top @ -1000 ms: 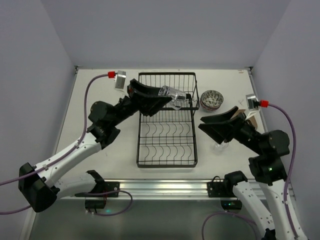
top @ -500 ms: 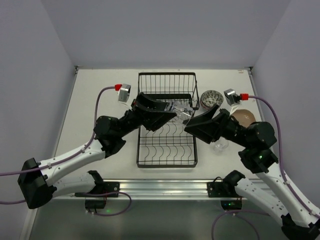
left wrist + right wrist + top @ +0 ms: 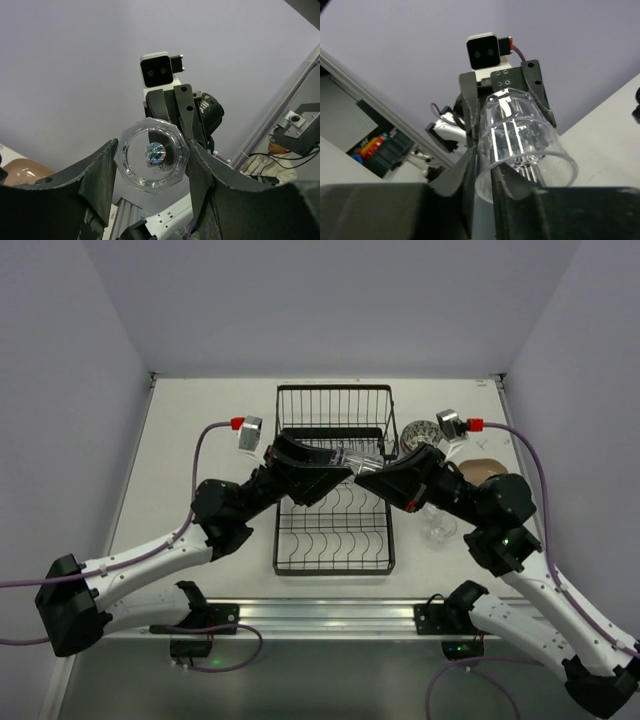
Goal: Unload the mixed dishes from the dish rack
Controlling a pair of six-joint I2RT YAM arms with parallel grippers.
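High above a table (image 3: 200, 420) and its black dish rack (image 3: 335, 550), the left pincer (image 3: 152, 155) clamps the base of a glass cup (image 3: 525, 135) and the right pincer (image 3: 482, 160) pinches its rim; a mistimed release could drop it onto the rack.

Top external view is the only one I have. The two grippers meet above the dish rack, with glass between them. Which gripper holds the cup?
Observer: The left wrist view shows the left gripper clamped on the sides of the glass cup, with the cup's base facing that camera.
Operator: And the right gripper, please?
Observer: In the right wrist view, the right gripper pinches the cup's wall at the rim. One finger seems to be inside and one outside.
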